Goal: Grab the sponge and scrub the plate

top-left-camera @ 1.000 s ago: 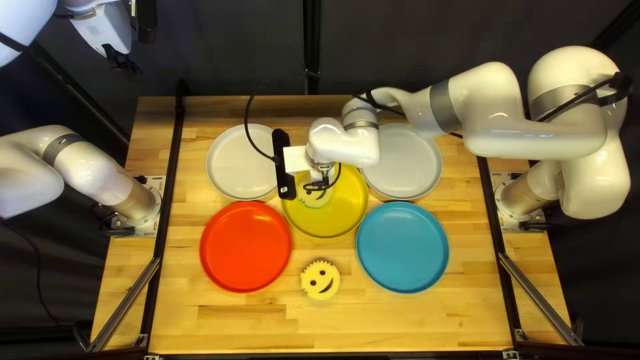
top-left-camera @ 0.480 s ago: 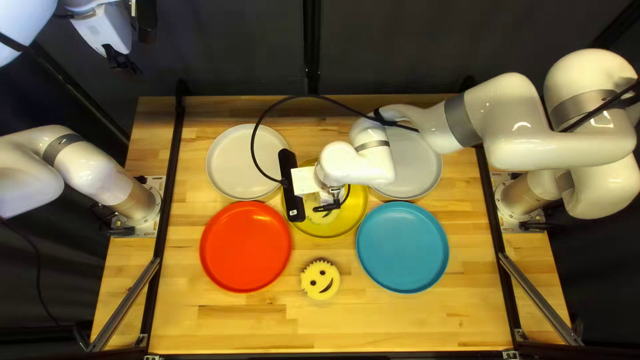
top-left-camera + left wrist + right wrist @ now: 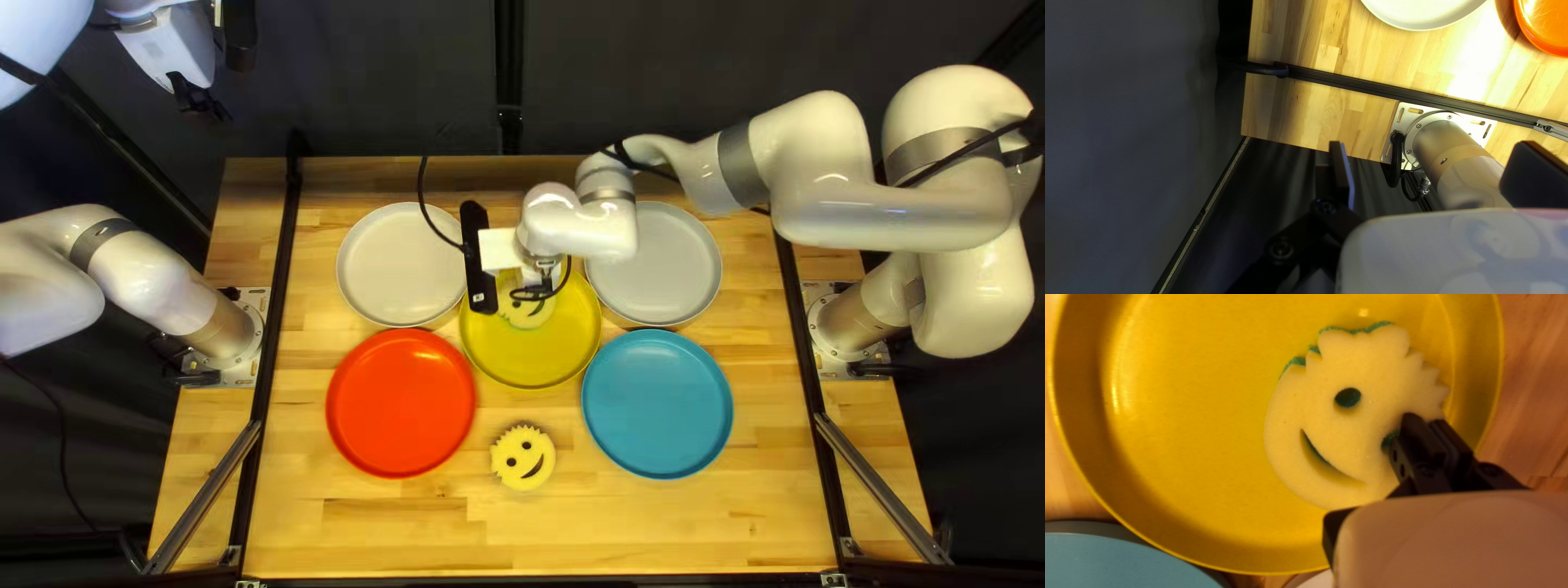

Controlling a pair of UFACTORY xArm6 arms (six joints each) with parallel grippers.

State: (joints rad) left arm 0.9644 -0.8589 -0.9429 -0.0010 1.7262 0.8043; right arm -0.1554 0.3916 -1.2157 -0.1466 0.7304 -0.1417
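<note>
My right gripper (image 3: 535, 290) is low over the far part of the yellow plate (image 3: 530, 359), its fingers partly hidden. Beneath and beside it the yellow smiley sponge (image 3: 526, 315) lies on the plate. In the right wrist view, the right gripper (image 3: 1428, 423) has its fingers close together on the sponge (image 3: 1339, 424) near one eye hole, pinching it. The sponge's green underside shows at its edge; the plate (image 3: 1192, 424) surrounds it. My left gripper (image 3: 199, 100) hangs off the table's far left corner; the left wrist view shows this gripper (image 3: 1432, 163) open with nothing between its fingers.
A second smiley sponge (image 3: 523, 457) lies on the table nearer the camera. Around the yellow plate are a red plate (image 3: 401, 403), a blue plate (image 3: 656, 403) and two pale plates (image 3: 386, 267) (image 3: 664, 267). My right arm crosses above the right pale plate.
The right gripper and the sponge under it first moved toward the table's near edge and right, then back toward the far edge within the yellow plate. The left arm stayed still.
</note>
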